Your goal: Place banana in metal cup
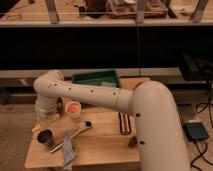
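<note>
The metal cup stands near the front left corner of the wooden table, small and grey with a dark inside. A pale yellow shape, seemingly the banana, shows just above and left of the cup, at the table's left edge. My gripper hangs at the end of the white arm over the table's left side, right above the banana and behind the cup. It seems to hold the banana.
A white cup with orange inside stands right of the gripper. A light-handled spoon and a crumpled wrapper lie beside the metal cup. A green tray sits at the back; a dark striped item and a small dark object lie right.
</note>
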Controlling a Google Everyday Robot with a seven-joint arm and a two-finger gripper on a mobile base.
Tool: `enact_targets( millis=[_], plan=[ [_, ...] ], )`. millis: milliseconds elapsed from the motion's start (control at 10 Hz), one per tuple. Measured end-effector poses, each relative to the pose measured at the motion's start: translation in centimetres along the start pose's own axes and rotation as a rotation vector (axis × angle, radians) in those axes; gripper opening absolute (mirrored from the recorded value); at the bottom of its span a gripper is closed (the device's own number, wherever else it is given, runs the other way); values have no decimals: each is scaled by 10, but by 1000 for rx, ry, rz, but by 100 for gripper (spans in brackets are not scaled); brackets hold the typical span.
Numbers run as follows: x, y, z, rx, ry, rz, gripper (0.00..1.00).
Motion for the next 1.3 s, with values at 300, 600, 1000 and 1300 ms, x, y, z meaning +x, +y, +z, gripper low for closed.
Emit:
enact_targets(
  millis=[300, 600, 1000, 1300],
  plan=[
    [1, -9, 16, 27, 1, -11, 19],
    [2, -21, 16, 33, 13, -29, 19],
    [5, -25, 17, 36, 22, -38, 23],
    [12, -26, 13, 31, 18, -51, 51]
  ],
)
